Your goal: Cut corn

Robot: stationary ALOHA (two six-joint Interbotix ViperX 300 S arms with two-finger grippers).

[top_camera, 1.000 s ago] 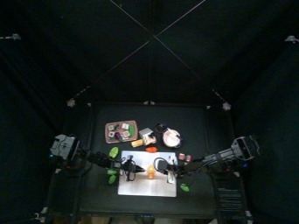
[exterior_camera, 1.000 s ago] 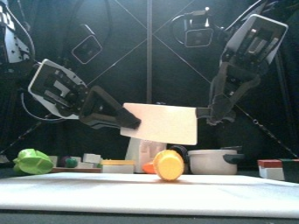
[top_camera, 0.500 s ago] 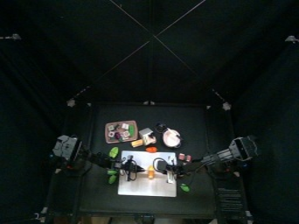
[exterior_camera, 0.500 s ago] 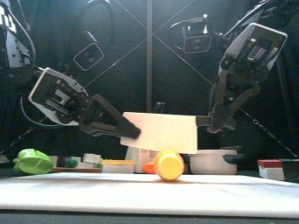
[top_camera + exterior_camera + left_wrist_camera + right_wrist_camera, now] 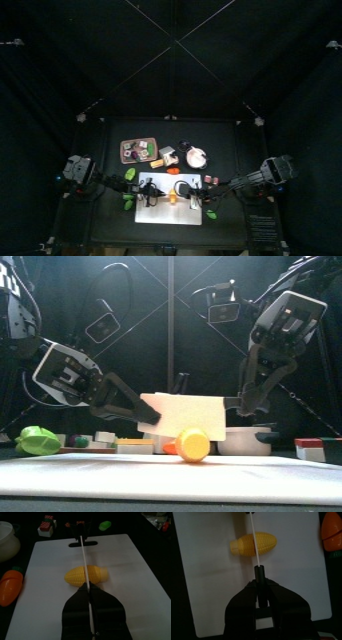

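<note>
1. One corn [image 5: 85, 575], on the board.
2. One white board [image 5: 133, 567].
3. One knife [image 5: 187, 414].
4. Two grippers: left gripper [image 5: 87, 592] and right gripper [image 5: 260, 582].
5. One orange piece [image 5: 10, 587], at the board's edge.
6. One white pot [image 5: 245, 439].
7. One tray [image 5: 138, 150], near a back corner of the table.
8. Green pieces [image 5: 130, 173]: three or so, too small to count surely.
</note>
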